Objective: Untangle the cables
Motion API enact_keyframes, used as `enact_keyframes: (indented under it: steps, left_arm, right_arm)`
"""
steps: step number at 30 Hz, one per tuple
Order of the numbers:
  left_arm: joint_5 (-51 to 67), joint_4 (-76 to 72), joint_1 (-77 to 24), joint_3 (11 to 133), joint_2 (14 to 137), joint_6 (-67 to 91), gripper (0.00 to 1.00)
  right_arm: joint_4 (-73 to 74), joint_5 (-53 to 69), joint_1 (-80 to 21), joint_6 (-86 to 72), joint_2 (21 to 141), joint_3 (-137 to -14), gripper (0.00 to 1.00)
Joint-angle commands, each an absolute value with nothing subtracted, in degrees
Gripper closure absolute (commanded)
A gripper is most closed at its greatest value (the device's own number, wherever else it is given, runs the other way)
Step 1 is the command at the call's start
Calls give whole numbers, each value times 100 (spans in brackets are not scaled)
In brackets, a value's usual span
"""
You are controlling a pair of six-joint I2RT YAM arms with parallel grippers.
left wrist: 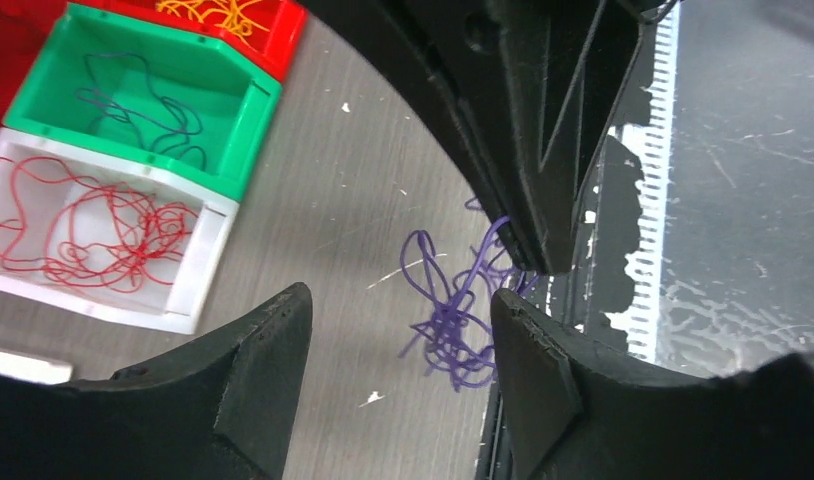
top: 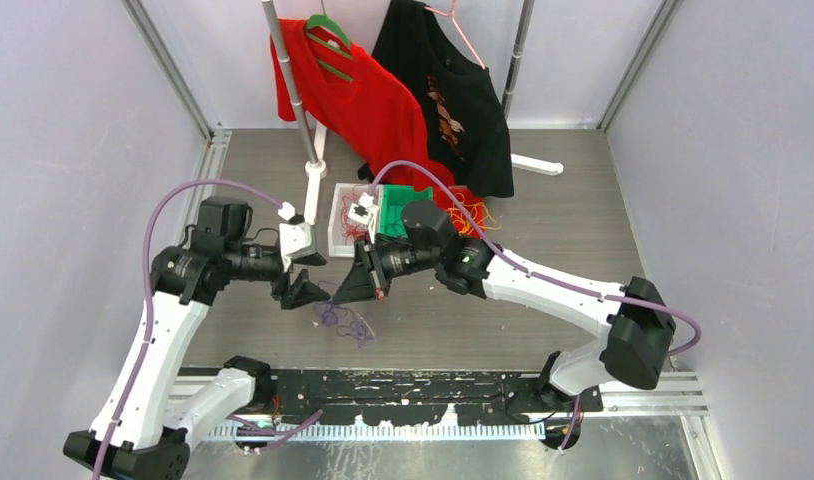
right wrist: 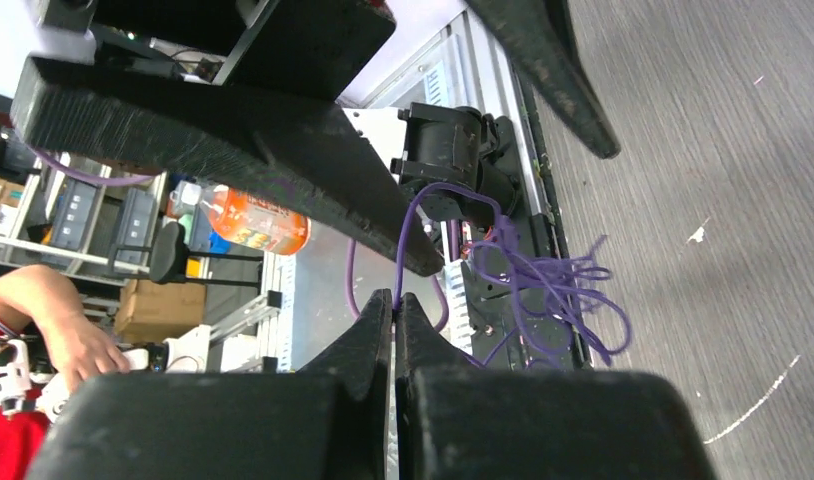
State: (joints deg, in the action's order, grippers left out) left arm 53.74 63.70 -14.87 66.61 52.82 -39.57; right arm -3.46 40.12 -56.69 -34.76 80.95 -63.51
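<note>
Pinched a strand of the tangled thin purple wiry cables (left wrist: 451,325) in closed right jaws, high over the middle of the grey wood-grain bench (left wrist: 343,180), presumably for teasing apart with wide-spread left jaws alongside.

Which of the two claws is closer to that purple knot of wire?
Right. The right gripper is shut on a strand of the purple cable tangle, pinching it from the side; the left gripper hangs open just beside it.
</note>
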Motion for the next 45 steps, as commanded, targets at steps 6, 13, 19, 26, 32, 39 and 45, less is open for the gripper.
enact_keyframes:
  steps: [6, 13, 19, 26, 32, 39, 45]
  left_arm:
    - [5098, 5548, -1910, 6455, 4987, -4019, 55]
    - [4754, 4409, -1916, 6128, 4642, -3369, 100]
    - [5001, 4039, -1916, 6246, 4556, -2631, 100]
    - [5449, 3803, -1924, 6494, 4500, -2182, 100]
    - [5520, 3733, -1945, 6644, 4474, -2463, 100]
    - [5563, 3683, -1982, 6820, 4448, -2818, 100]
    - [5590, 3637, -2001, 6848, 4426, -2860, 100]
  right_arm:
    - [-1292, 4280, -5712, -4228, 8361, -6803, 99]
    - [-2045, 4120, -5696, -4992, 8280, -6556, 67]
    - [-1401, 3595, -5113, -4229, 7247, -6245, 47]
    - [-340, 1731, -4690, -2314, 6004, -5847, 38]
    - [-118, 1640, -4671, -1812, 6455, -6180, 38]
    - [-487, 1800, -5054, -1486, 6981, -6339, 36]
    - [-893, 1662, -5485, -1390, 7088, -6262, 32]
